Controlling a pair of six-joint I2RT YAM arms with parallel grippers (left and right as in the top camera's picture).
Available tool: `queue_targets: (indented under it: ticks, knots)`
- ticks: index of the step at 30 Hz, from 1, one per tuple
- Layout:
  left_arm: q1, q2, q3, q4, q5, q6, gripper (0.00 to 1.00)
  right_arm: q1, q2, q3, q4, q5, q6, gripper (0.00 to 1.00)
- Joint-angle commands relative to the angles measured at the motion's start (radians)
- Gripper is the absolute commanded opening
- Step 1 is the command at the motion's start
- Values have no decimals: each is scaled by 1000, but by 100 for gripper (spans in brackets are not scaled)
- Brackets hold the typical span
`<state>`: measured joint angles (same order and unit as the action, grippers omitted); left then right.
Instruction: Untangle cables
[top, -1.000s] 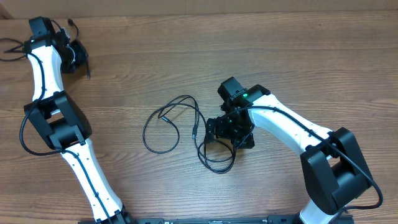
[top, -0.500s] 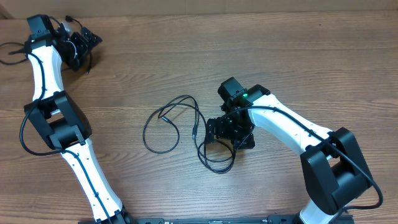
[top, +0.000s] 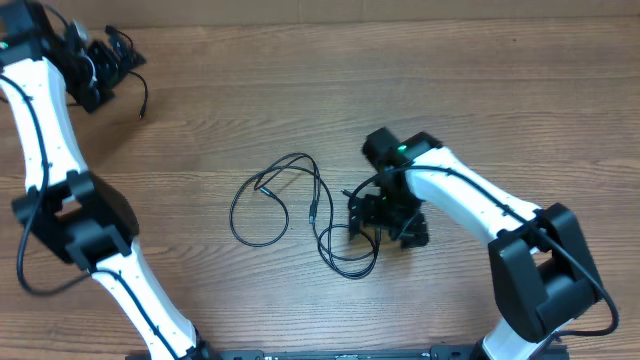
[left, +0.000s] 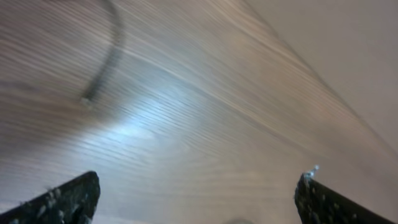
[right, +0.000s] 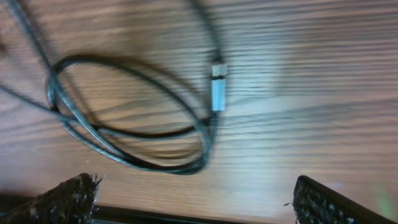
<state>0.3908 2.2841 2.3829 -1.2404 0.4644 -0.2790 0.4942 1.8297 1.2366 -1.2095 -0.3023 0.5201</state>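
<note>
Corner: left gripper (left: 199, 199) gapes wide, empty, far left.
Strand: stray cord (left: 114, 37) near it, well apart from the rest.
Middle: cables (top: 316, 195) in loose crossed loops.
Right: right gripper (right: 199, 202) open over the nearest loop, holding nothing.
Progress: likely midway; middle loops left to part.

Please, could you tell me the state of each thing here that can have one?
Left hand: open, empty.
Right hand: open, empty, above the looped cables.
Thin black looped cables: loose on the wooden table, overlapping, not gripped.
Small silver plug end: unplugged, lying on the table.
Blurred black cable strand near the left hand: not gripped.
</note>
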Motion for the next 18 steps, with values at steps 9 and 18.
queue_targets:
  ticks: [9, 18]
  knots:
    - [-352, -139, 10, -256, 57, 204, 100, -157, -428, 31, -171, 163, -35, 100]
    - [-594, -140, 10, -441, -230, 61, 100, -176, -617, 31, -222, 197, -35, 100]
